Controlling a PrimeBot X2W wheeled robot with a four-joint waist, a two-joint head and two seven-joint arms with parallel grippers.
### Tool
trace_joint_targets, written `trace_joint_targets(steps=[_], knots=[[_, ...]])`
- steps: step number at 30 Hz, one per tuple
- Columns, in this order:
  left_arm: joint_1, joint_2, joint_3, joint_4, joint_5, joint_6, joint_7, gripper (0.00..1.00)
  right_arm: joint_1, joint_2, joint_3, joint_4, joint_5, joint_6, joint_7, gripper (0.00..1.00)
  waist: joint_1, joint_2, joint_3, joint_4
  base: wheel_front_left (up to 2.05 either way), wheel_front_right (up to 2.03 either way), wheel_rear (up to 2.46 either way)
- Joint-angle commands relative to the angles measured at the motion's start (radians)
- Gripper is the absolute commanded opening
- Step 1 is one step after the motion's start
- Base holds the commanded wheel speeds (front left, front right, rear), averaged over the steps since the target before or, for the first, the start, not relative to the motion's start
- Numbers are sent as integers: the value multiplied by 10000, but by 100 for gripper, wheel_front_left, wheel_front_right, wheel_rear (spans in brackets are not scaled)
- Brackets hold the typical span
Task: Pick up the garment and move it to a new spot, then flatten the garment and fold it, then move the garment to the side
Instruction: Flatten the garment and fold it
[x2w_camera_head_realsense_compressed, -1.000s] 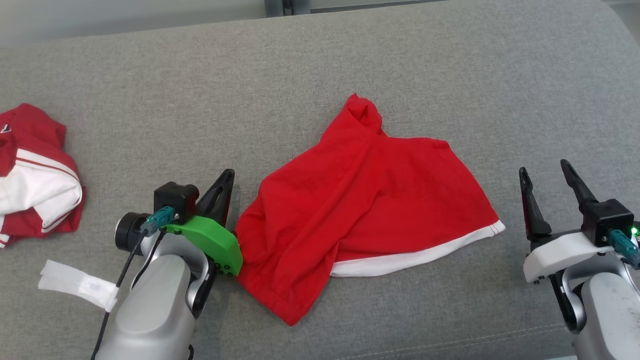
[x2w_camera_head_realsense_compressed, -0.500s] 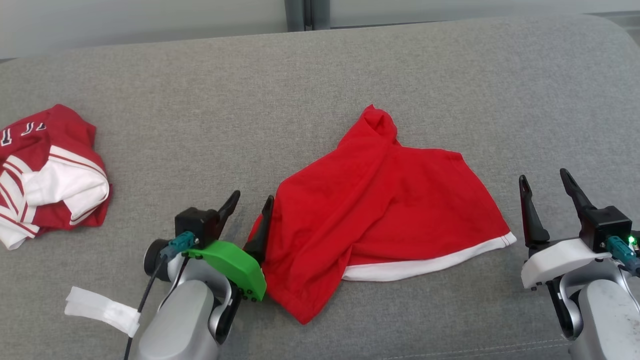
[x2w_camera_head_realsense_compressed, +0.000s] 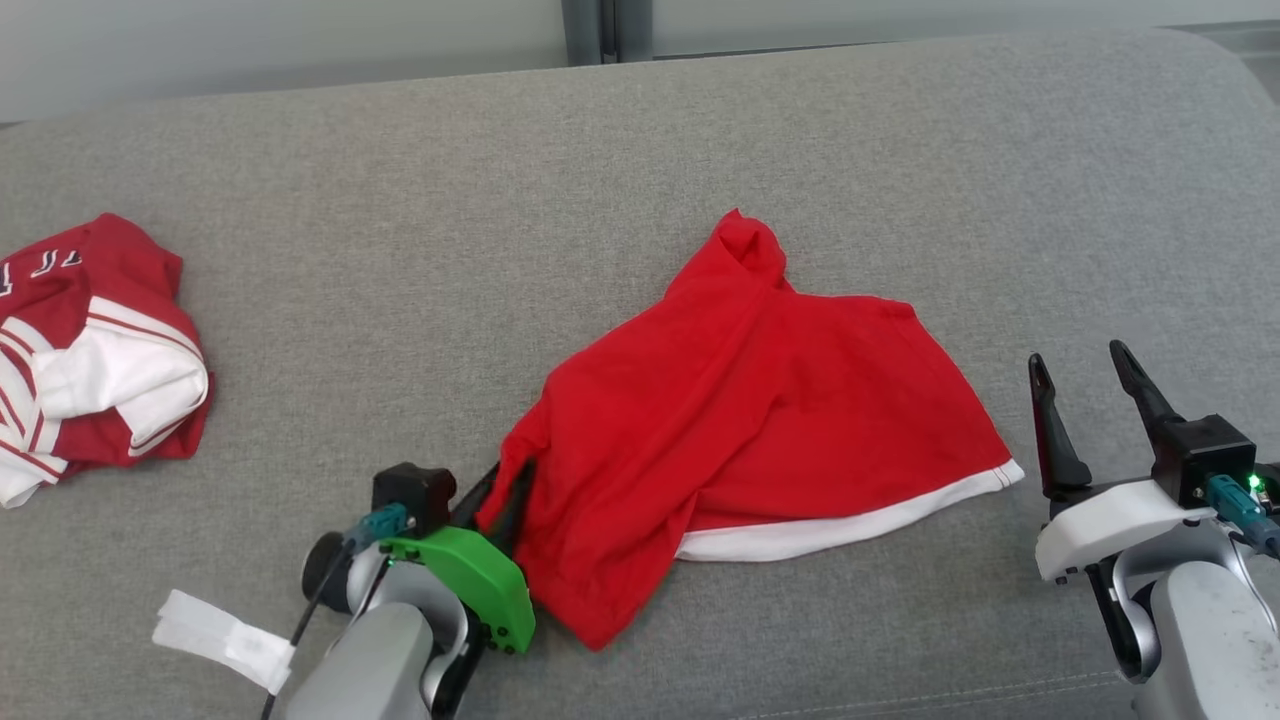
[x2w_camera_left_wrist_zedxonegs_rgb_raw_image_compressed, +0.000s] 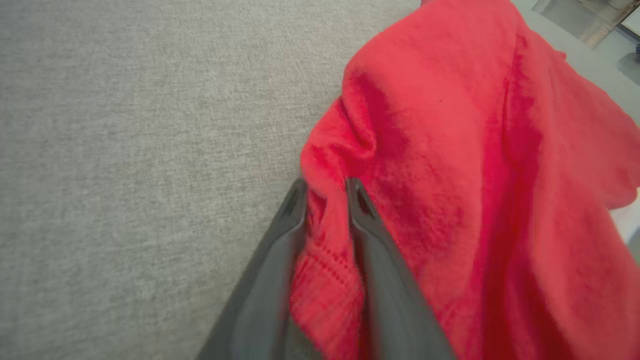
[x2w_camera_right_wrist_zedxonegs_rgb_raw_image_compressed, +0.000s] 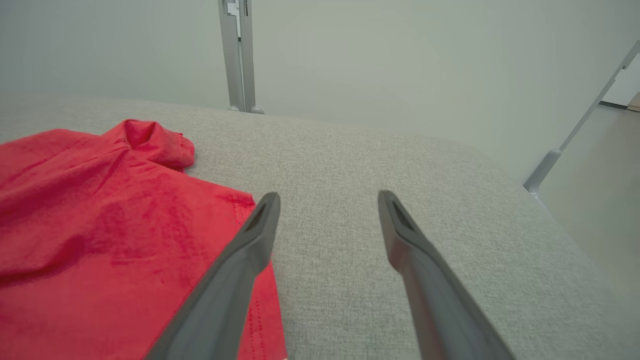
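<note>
**Clerk:** Red garment (x2w_camera_head_realsense_compressed: 760, 430), one item, crumpled and unfolded. It lies on the grey cushion (x2w_camera_head_realsense_compressed: 400, 250) between the two grippers. Left gripper (x2w_camera_left_wrist_zedxonegs_rgb_raw_image_compressed: 326, 182)?

**Checker:** Jaws drawn narrow on a fold of the garment's edge, with cloth pinched between them. Right gripper (x2w_camera_head_realsense_compressed: 1075, 353): jaws wide, nothing held, just beside the white hem.

**Clerk:** Step?

**Checker:** Pick-up, by my reading. The next move calls for a lift and carry without the pinch slipping. Red-and-white garment (x2w_camera_head_realsense_compressed: 90, 350): well beyond the left gripper, not involved.

Red garment (x2w_camera_head_realsense_compressed: 760, 420) with white hem, rumpled, loosely spread on grey cushion (x2w_camera_head_realsense_compressed: 400, 250), right of centre
</note>
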Motion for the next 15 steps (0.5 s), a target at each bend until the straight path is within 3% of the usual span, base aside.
trace_joint_targets(steps=[1, 8, 15], knots=[[-291, 194, 105, -51, 56, 10, 1, 0, -32, -30, -49, -52, 33, -14, -30, 100, 0, 0, 117, -127, 0, 0, 0], [-700, 444, 1401, -1070, 1032, 221, 0, 0, -93, -27, -96, -59, 36, -14, -30, 100, 0, 0, 242, -293, 0, 0, 0], [-1778, 917, 2205, -666, 1949, 479, 1, 0, -592, 112, 339, -128, 95, -14, -30, 100, 0, 0, 868, -884, 0, 0, 0]])
